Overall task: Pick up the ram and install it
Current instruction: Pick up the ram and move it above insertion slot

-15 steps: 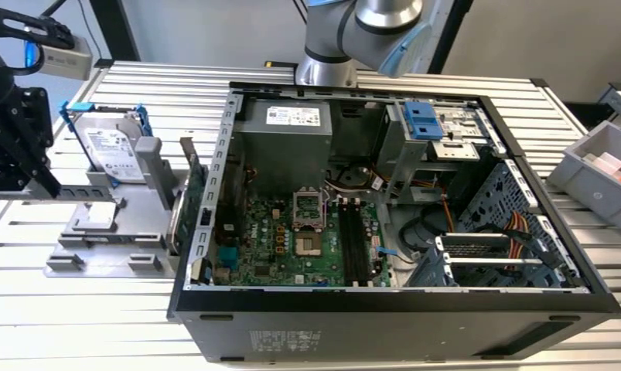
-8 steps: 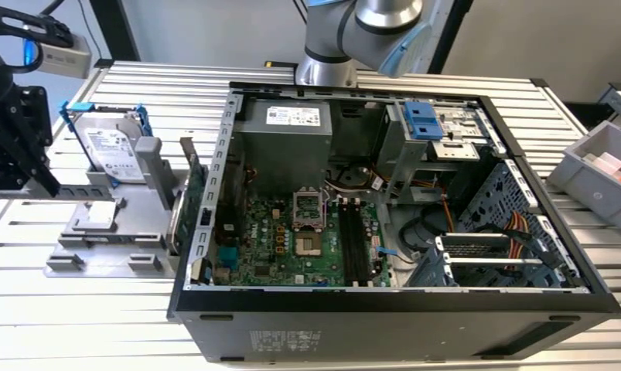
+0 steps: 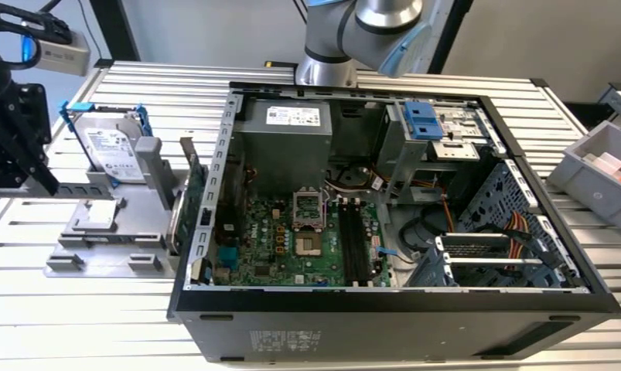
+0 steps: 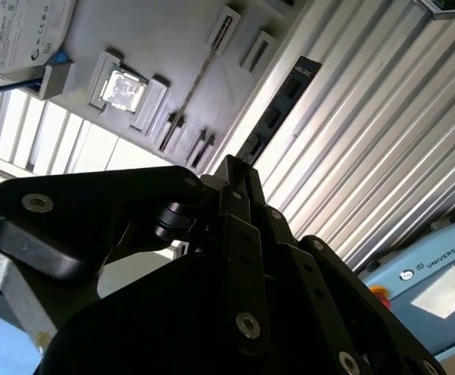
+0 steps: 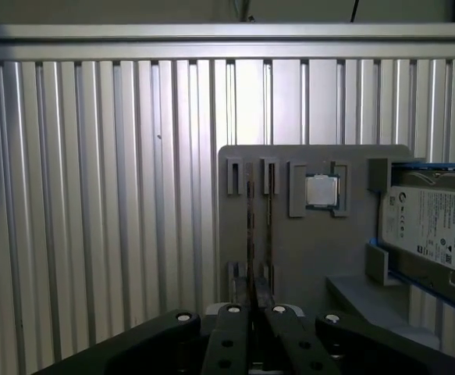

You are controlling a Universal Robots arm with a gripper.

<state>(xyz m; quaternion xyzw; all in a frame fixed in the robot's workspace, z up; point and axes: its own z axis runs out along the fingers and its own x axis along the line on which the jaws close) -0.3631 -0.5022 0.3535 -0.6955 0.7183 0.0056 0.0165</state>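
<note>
Gripping ram (image 4: 278,105) w/ tool (image 4: 237,168) near gray holder (image 5: 305,258); HDD label (image 5: 426,226) white.

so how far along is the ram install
Picked up, but not installed yet. The ram is out of its grey holder beside the case, and the long memory slots on the motherboard are bare. In hand: the tool hangs above the holder, shut on the ram. Left: the carry to the case, then seating the ram in a slot.
</note>
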